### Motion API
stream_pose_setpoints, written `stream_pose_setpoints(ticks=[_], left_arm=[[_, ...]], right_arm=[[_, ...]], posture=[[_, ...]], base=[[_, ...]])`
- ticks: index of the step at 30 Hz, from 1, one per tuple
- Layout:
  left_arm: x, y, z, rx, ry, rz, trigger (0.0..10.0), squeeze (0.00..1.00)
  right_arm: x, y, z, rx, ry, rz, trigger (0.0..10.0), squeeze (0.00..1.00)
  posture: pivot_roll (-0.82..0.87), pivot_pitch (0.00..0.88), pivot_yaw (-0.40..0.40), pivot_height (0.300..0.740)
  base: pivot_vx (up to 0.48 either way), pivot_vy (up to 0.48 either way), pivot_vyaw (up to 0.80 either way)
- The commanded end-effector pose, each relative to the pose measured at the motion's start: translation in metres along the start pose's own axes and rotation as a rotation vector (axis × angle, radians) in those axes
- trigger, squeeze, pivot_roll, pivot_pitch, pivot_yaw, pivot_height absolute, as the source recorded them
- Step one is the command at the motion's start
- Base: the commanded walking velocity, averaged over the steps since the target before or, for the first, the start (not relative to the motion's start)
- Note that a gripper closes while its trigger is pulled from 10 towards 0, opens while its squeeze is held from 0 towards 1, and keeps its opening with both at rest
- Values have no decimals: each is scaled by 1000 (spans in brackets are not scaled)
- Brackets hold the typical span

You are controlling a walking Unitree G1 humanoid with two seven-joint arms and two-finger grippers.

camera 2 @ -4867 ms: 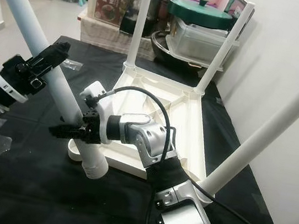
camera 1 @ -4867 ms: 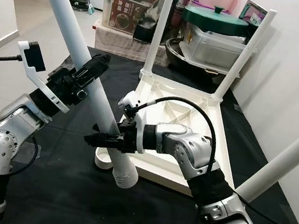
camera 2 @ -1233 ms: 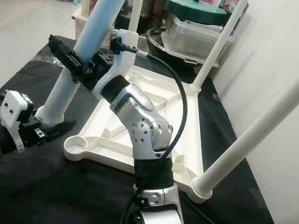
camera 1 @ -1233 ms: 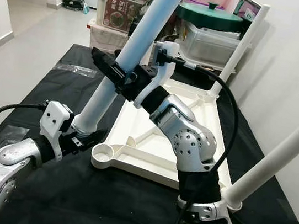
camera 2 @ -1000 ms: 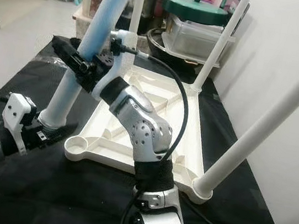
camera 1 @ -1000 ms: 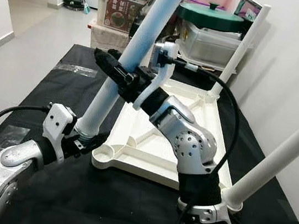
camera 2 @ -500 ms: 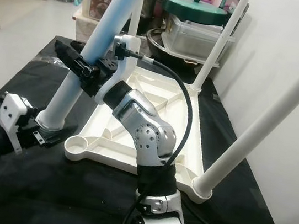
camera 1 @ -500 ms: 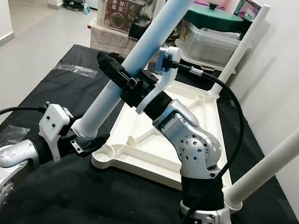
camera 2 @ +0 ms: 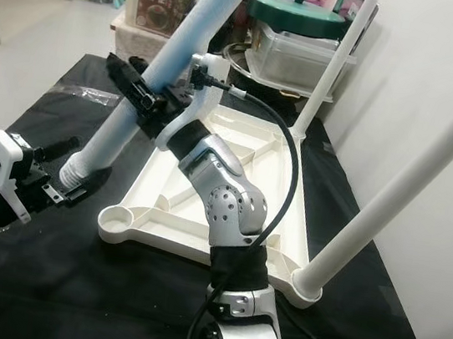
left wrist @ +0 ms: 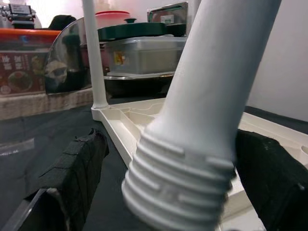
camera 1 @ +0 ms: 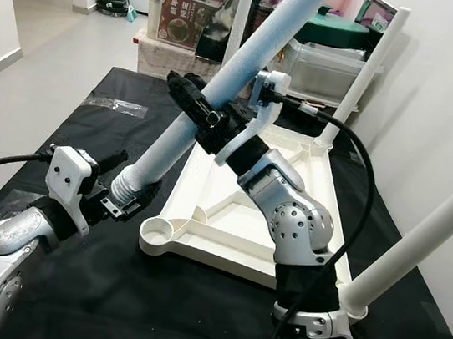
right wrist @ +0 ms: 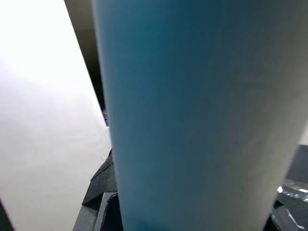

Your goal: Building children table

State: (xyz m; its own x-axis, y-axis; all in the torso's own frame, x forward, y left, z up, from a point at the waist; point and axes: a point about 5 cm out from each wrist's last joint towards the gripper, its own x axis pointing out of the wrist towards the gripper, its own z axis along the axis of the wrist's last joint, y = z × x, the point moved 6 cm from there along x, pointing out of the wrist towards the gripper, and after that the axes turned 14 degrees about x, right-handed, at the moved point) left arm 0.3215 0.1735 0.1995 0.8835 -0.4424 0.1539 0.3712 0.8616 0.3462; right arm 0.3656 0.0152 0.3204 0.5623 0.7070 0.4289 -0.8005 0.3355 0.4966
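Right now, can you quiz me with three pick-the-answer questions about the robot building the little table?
1. Where is the threaded end of the loose leg?
A. in the empty corner socket
B. between the left gripper's fingers, off the socket
C. lying flat on the cloth

2. How many legs already stand on the upside-down tabletop?
A. one
B. three
C. four

3. What is the right gripper doing?
A. clamping the leg's middle
B. hanging free
C. pressing the tabletop

Answers: 1 B, the left gripper brackets it beside the empty socket. 2 B, three posts rise from corners. 3 A, its fingers grip the shaft.

Loose leg left of tabletop
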Motion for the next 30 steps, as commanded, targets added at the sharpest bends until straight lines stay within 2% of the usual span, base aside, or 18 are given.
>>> stream_pose_setpoints(ticks=[1, 2, 3, 5, 6, 7, 8, 9, 10, 11, 17, 20, 23, 26, 28, 29, 30], left_arm=[[-22, 25, -6, -32, 28, 198, 10000, 0], [-22, 25, -6, -32, 28, 198, 10000, 0], [-27, 17, -8, -65, 33, 202, 10000, 0], [-27, 17, -8, -65, 33, 202, 10000, 0], [-31, 7, -10, -96, 39, 197, 10000, 0], [-31, 7, -10, -96, 39, 197, 10000, 0], [-32, -3, -12, -115, 49, 188, 10000, 0], [-33, -11, -14, -130, 55, 183, 10000, 0], [-33, -11, -14, -130, 55, 183, 10000, 0], [-33, -17, -16, -132, 68, 183, 10000, 0], [-35, -23, -24, -129, 109, 226, 10000, 0], [-35, -23, -24, -129, 109, 226, 10000, 0], [-37, -24, -35, -176, 157, 303, 10000, 0], [-38, -28, -41, -201, 194, 340, 10000, 0], [-39, -29, -41, -205, 201, 347, 10000, 0], [-41, -28, -42, -206, 205, 362, 10000, 0], [-41, -28, -42, -206, 205, 362, 10000, 0]], right_arm=[[-22, -58, 26, -91, -72, -281, 0, 0], [-22, -58, 26, -91, -72, -281, 0, 0], [-28, -75, 35, -115, -103, -376, 0, 0], [-28, -75, 35, -115, -103, -376, 0, 0], [-33, -87, 42, -138, -129, -450, 0, 0], [-33, -87, 42, -138, -129, -450, 0, 0], [-38, -95, 48, -170, -149, -514, 3294, 0], [-41, -100, 52, -208, -159, -557, 9020, 0], [-41, -100, 52, -208, -159, -557, 9020, 0], [-45, -106, 54, -241, -162, -602, 10000, 0], [-53, -116, 55, -268, -165, -684, 10000, 0], [-53, -116, 55, -268, -165, -684, 10000, 0], [-58, -116, 59, -279, -193, -709, 10000, 0], [-55, -116, 58, -282, -163, -706, 10000, 0], [-55, -115, 62, -287, -184, -707, 10000, 0], [-53, -107, 67, -324, -205, -632, 10000, 0], [-53, -107, 67, -324, -205, -632, 10000, 0]], posture=[[85, 0, -134, 740], [85, 0, -134, 740], [86, 0, -134, 740], [86, 0, -134, 740], [86, 0, -134, 740], [86, 0, -134, 740], [88, 0, -134, 740], [89, 0, -135, 740], [89, 0, -135, 740], [89, 0, -134, 740], [84, 0, -128, 740], [84, 0, -128, 740], [78, 0, -122, 740], [78, 0, -123, 740], [77, 0, -123, 740], [71, 0, -119, 740], [71, 0, -119, 740]], base=[[0, 0, 0], [0, 0, 0], [0, 0, 0], [0, 0, 0], [0, 0, 0], [0, 0, 0], [0, 0, 0], [0, 0, 0], [0, 0, 0], [0, 0, 0], [0, 0, 0], [0, 0, 0], [0, 0, 0], [0, 0, 0], [0, 0, 0], [0, 0, 0], [0, 0, 0]])
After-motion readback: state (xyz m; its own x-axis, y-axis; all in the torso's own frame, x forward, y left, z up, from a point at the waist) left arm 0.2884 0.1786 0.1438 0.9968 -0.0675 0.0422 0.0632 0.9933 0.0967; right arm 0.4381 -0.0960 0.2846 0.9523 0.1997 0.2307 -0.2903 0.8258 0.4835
